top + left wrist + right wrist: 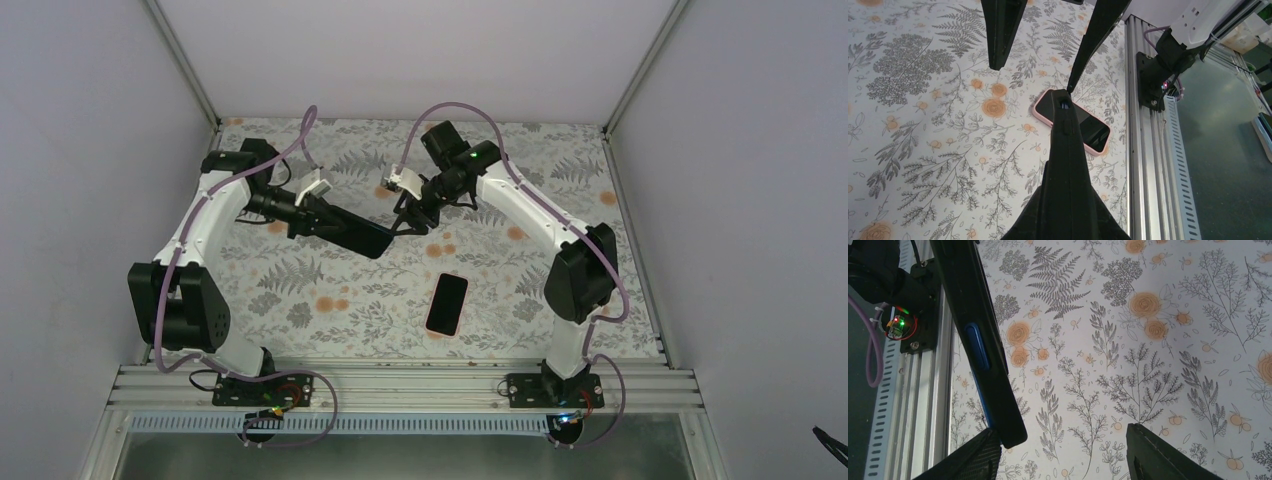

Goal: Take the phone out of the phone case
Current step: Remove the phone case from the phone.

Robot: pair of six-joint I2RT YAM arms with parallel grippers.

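My left gripper (318, 218) is shut on a dark slab with a blue side and a blue button (360, 235), held in the air over the middle of the mat. It shows edge-on in the left wrist view (1068, 150) and in the right wrist view (993, 365). My right gripper (405, 222) is open at the slab's free end. In the right wrist view that end lies just inside the left finger (965, 455), far from the right finger (1158, 455). A pink case with a black face (447, 303) lies flat on the mat, also in the left wrist view (1093, 132).
The flowered mat (300, 290) covers the table. An aluminium rail (400, 385) with both arm bases runs along the near edge. Grey walls close in the left, right and back sides.
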